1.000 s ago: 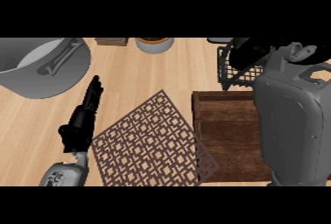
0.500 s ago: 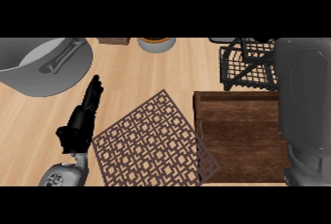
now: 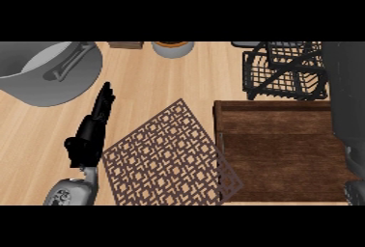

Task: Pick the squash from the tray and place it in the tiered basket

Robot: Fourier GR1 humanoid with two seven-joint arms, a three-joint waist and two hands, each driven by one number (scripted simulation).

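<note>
The brown wooden tray lies at the right with nothing visible on its bare floor. Behind it stands the black wire tiered basket. No squash shows anywhere in view. My left hand rests on the counter at the left, open, fingers straight and pointing away. Only the grey forearm of my right arm shows, running along the right edge and covering the right sides of tray and basket. The right hand itself is out of view.
A large grey pot with a handle on its outer side sits at the upper left. A brown lattice mat lies between my left hand and the tray. A small orange-rimmed bowl and a wooden block sit at the far edge.
My right forearm has swung to the right edge, uncovering the basket and most of the tray, and its hand has left the view. The left hand has stayed put.
</note>
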